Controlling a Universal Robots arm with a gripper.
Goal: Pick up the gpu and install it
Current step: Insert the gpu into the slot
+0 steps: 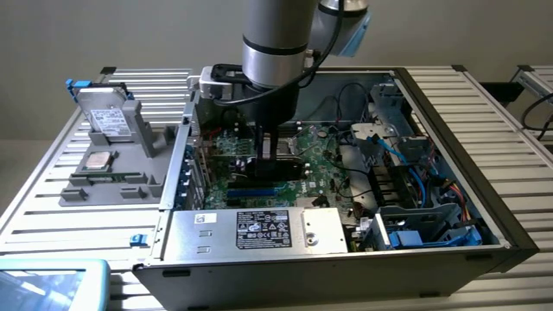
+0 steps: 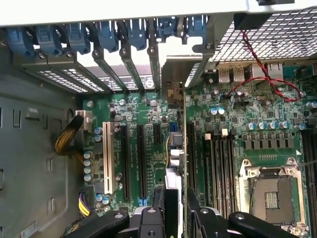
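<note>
Gripper (image 1: pixel 269 150) on a grey robot arm reached down into an open computer case (image 1: pixel 346 285), and we saw its fingers closed on the gpu (image 1: pixel 278 170). The gpu stood on edge over the green motherboard (image 1: pixel 324 162), black face toward the exterior camera. From the wrist view, its long axis ran from the gripper toward the rear slot covers (image 2: pixel 124 49), silver bracket (image 2: pixel 173 91) at that end. We could not tell whether it was seated.
</note>
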